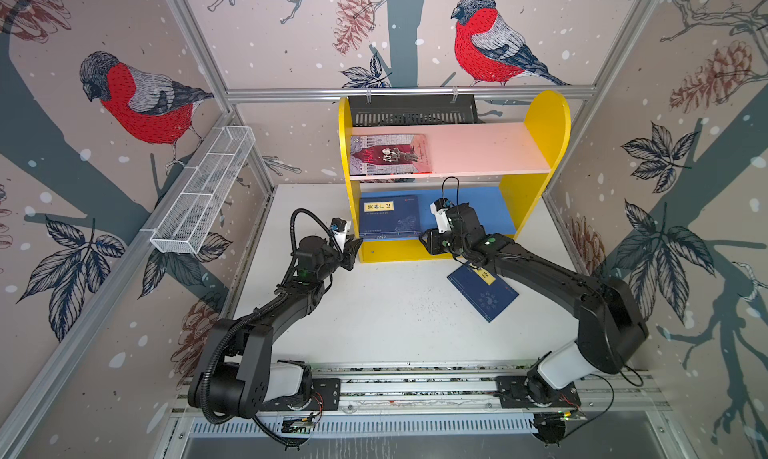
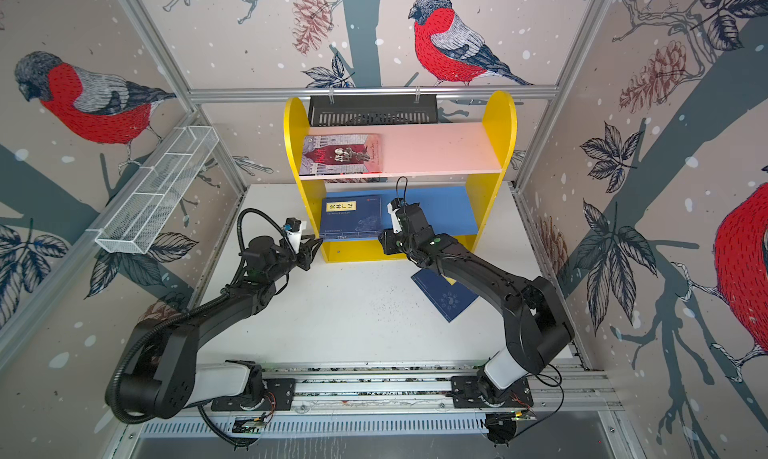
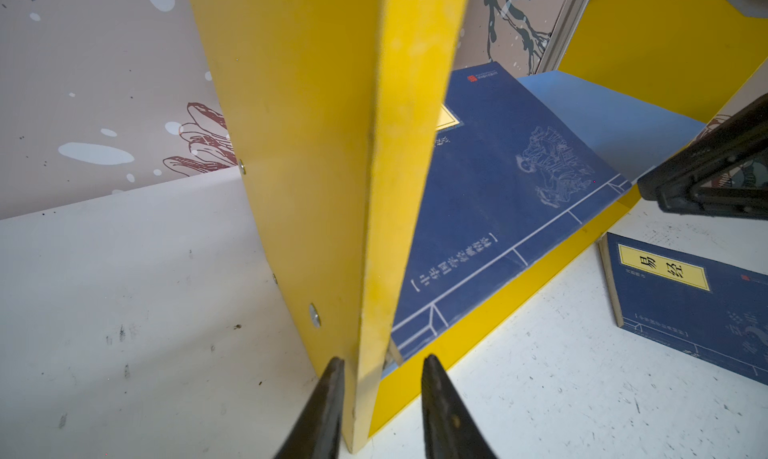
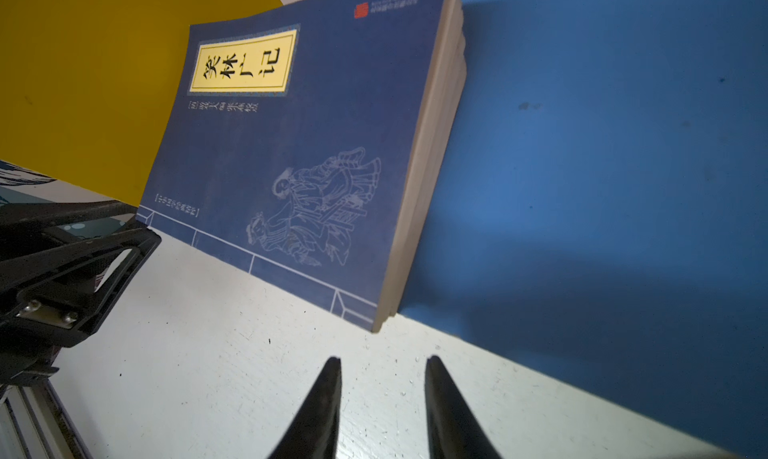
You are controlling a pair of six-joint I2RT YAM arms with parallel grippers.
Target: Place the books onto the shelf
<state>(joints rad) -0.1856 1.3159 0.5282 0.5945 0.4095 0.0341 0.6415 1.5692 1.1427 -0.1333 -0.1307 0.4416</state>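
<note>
Left end effector (image 3: pixel 381 363): jaws partly open, straddling the front edge of the shelf's (image 1: pixel 544 120) left yellow side panel, at the 7 o'clock corner of the unit in both top views. One finger lies against the panel's outer face. A gap shows at the other finger, and no book is held.

Right end effector (image 4: pixel 382 363): jaws partly open and empty. It hangs over the white tabletop (image 1: pixel 374 320), just in front of the blue lower board (image 1: pixel 486 207), at that board's 6 o'clock edge.

Shelf: stands at 12 o'clock on the tabletop.

Books:
- The red-and-grey book (image 1: pixel 388 153) lies flat on the pink upper board (image 1: pixel 478 149), at its 9 o'clock end.
- The navy stack (image 4: pixel 291 145) lies flat on the lower board against the left panel. The yellow title label faces up, and the page edges show several layers. Its near edge projects slightly past the board's front.
- The loose navy book (image 1: pixel 484 295) lies flat on the tabletop at about 3 o'clock, skewed. The right arm partly covers it.
</note>
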